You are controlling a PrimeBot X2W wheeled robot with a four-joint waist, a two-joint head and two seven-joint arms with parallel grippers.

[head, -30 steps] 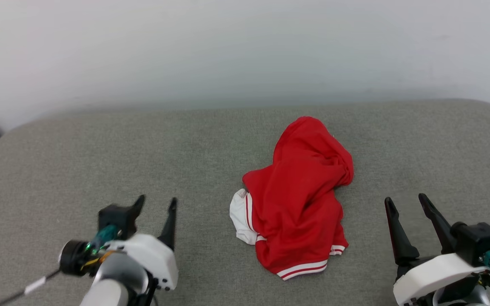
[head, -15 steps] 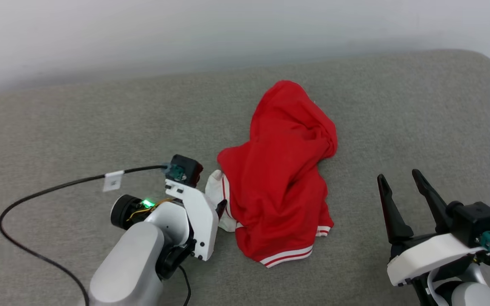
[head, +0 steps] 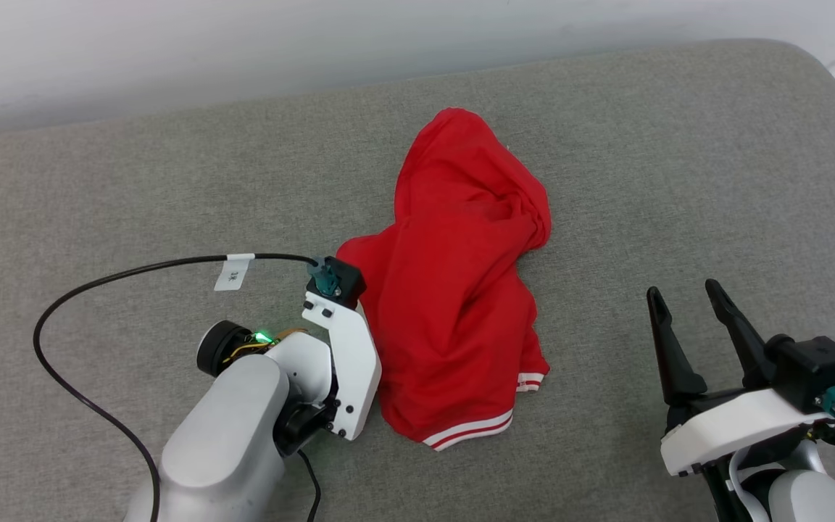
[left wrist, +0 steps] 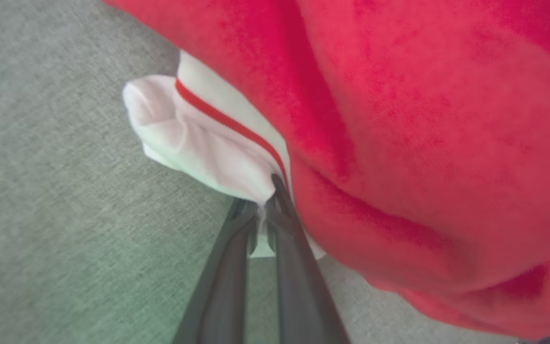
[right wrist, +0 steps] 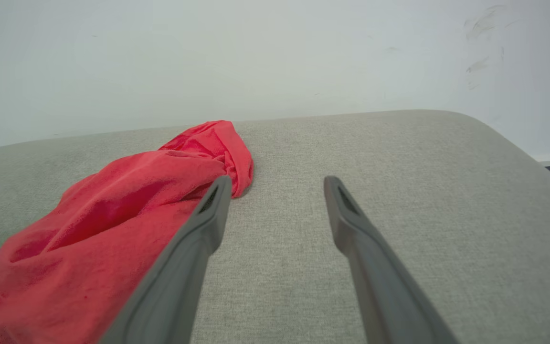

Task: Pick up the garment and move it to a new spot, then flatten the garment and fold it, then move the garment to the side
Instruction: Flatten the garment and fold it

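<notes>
The garment [head: 454,290], red with a red-and-white striped hem, lies crumpled in the middle of the grey cushion. In the left wrist view its white sleeve [left wrist: 194,143] pokes out from under the red cloth [left wrist: 423,119]. My left gripper [left wrist: 265,200] is shut on that sleeve, with white fabric pinched between the tips. From the head, the left wrist housing [head: 341,348] sits against the garment's left edge and covers the fingers. My right gripper [head: 682,290] stands open to the garment's right, apart from it, nothing between its fingers [right wrist: 277,180]. The garment [right wrist: 127,200] lies left of them.
The grey cushioned surface [head: 678,145] runs back to a white wall and rounds off at its far right corner [head: 823,65]. A black cable [head: 98,279] with a white tag [head: 233,273] loops over the cushion left of my left arm.
My left arm has swung in to the garment's left edge and its gripper has shut on the white sleeve. The head camera has shifted. The right gripper stays open.
</notes>
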